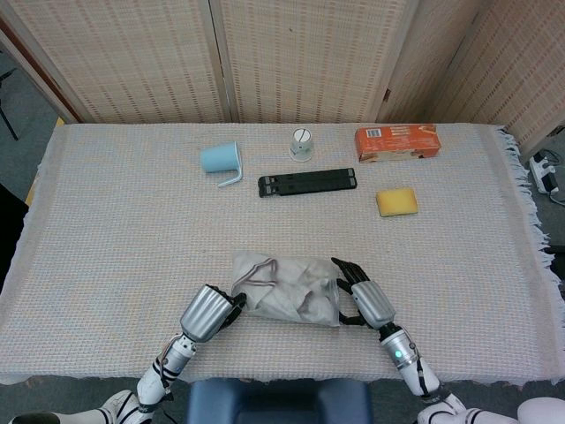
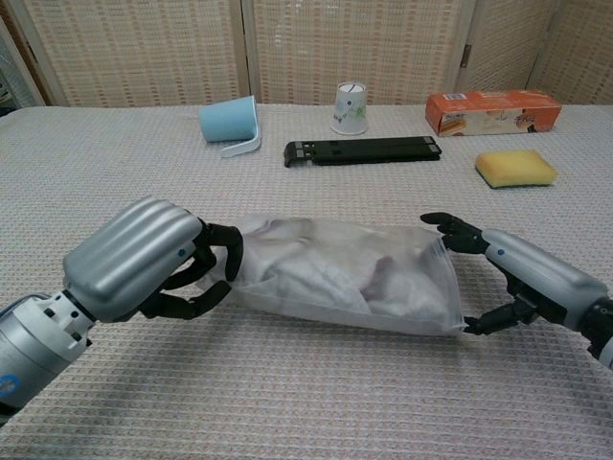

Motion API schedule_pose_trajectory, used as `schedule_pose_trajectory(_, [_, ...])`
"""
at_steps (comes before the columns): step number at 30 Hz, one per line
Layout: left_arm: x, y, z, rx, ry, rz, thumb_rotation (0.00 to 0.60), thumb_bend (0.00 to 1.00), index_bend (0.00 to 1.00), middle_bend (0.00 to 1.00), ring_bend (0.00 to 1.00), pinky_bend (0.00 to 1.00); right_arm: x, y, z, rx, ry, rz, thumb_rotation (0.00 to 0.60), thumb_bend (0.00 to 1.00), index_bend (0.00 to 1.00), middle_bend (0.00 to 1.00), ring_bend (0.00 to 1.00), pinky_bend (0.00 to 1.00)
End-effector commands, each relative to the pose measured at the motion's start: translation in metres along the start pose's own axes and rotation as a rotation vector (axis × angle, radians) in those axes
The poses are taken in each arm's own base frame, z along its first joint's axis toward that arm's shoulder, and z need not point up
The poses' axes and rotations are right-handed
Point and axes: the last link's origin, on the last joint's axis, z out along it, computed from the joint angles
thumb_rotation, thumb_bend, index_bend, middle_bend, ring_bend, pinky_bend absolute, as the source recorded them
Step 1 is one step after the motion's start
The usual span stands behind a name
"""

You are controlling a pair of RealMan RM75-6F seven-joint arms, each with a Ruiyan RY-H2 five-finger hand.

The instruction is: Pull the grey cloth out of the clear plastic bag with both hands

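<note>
The clear plastic bag [image 1: 287, 287] [image 2: 412, 297] lies flat near the table's front edge. The crumpled grey cloth [image 1: 275, 296] [image 2: 316, 264] is inside it. My left hand [image 1: 210, 311] [image 2: 144, 264] grips the bag's left end, its fingers curled around it. My right hand [image 1: 362, 296] [image 2: 522, 278] is at the bag's right end with its fingers spread. In the chest view those fingers reach over the bag's top corner and the thumb touches its lower corner. The right hand has not closed on the bag.
Across the back of the table are a tipped blue cup [image 1: 219, 159], a white paper cup [image 1: 301, 143], a flat black stand [image 1: 308, 183] and an orange box [image 1: 397, 142]. A yellow sponge [image 1: 397, 201] lies at mid right. A woven cloth [image 1: 132, 230] covers the table.
</note>
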Motion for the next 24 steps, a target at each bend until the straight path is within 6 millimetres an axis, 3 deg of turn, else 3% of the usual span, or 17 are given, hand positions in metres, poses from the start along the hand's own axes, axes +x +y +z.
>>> schedule_pose_trajectory(1, [0.000,-0.001,0.000,0.003,0.000,-0.001,0.600,0.63,0.75,1.00,1.00,1.00,-0.010,-0.001,0.005,0.009,-0.005,0.045,0.600,0.32,0.36,0.00,0.00,0.00])
schedule_pose_trajectory(16, [0.005,-0.008,0.000,0.025,0.008,0.000,0.600,0.63,0.75,1.00,1.00,1.00,-0.031,-0.001,0.012,0.000,-0.005,0.104,0.600,0.39,0.66,0.01,0.00,0.00])
schedule_pose_trajectory(24, [0.007,-0.014,0.000,0.037,0.011,0.004,0.600,0.63,0.75,1.00,1.00,1.00,-0.023,-0.002,0.009,-0.004,0.055,0.080,0.600,0.39,0.71,0.04,0.00,0.00])
